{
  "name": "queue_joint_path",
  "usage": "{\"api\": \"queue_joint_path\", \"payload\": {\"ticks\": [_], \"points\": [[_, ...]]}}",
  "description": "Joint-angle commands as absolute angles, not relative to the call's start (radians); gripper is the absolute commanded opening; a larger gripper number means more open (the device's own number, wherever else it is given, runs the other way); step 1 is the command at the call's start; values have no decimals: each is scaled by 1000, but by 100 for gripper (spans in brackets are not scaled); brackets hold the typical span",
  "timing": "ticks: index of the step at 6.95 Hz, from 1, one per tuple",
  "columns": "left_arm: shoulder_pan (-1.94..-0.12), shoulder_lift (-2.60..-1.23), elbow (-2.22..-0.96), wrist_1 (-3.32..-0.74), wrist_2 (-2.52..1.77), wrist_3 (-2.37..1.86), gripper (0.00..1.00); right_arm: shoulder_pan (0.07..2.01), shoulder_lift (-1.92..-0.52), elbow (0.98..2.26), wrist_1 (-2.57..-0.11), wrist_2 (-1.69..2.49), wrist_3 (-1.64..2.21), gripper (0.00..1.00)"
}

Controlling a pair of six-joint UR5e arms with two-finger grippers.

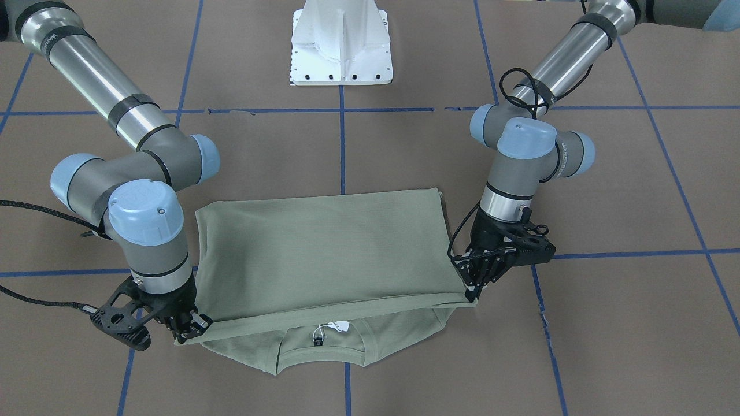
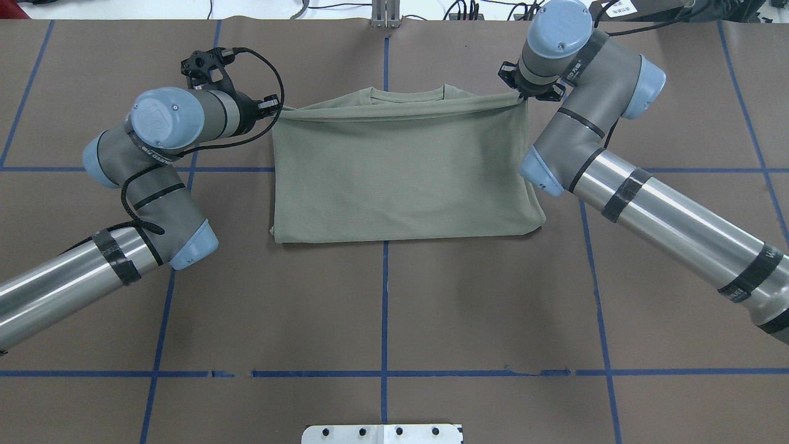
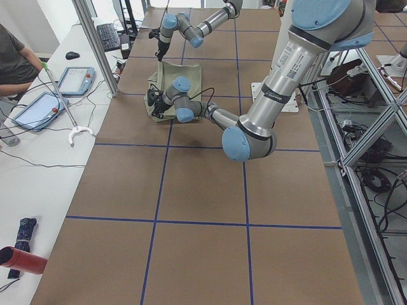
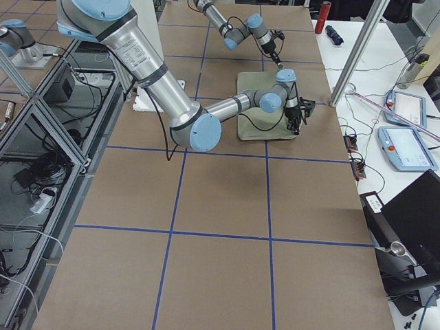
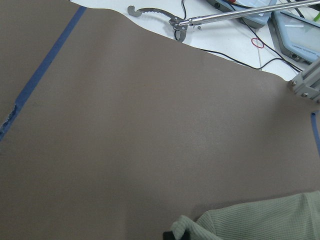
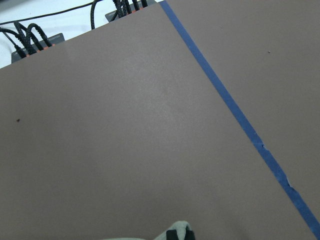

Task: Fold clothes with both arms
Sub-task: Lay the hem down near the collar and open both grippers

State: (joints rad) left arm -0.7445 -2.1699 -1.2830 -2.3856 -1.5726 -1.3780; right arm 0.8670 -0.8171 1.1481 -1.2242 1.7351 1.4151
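The sage-green shirt [image 1: 329, 248] lies on the brown table, its lower half doubled over towards the collar [image 1: 324, 346], where a white tag [image 1: 338, 327] shows. My left gripper [image 1: 473, 289] is shut on one corner of the upper layer's leading edge, and my right gripper [image 1: 188, 334] is shut on the other corner. Between them that edge is stretched taut just above the collar. From overhead the shirt [image 2: 400, 172] spans from the left gripper [image 2: 275, 111] to the right gripper [image 2: 523, 97]. Each wrist view shows only a scrap of green cloth [image 5: 250, 222] at its bottom edge.
The white pedestal base [image 1: 341, 46] stands behind the shirt on the robot's side. Blue tape lines [image 2: 384, 296] grid the brown table. Beyond the far edge a side table [image 3: 38, 146] holds tablets and cables, with a person seated there, and a metal post [image 3: 95, 44] stands at its corner.
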Motion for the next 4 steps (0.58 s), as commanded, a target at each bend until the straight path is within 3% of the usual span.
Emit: {"api": "queue_joint_path", "payload": {"ticks": [1,2,3,4], "points": [[-744,-2187,-1282,-2387,-1574,-1378,2,870,-810,1144,-1223,1735,1419,0],[-744,-2187,-1282,-2387,-1574,-1378,20,870,-808,1146,-1221,1736,1419,0],[-745,-2187,-1282,-2387,-1574,-1378,31,867,-808,1146,-1221,1736,1419,2],[-747,-2187,-1281,-2387,-1574,-1378,39,868,-807,1147,-1221,1736,1419,35]]}}
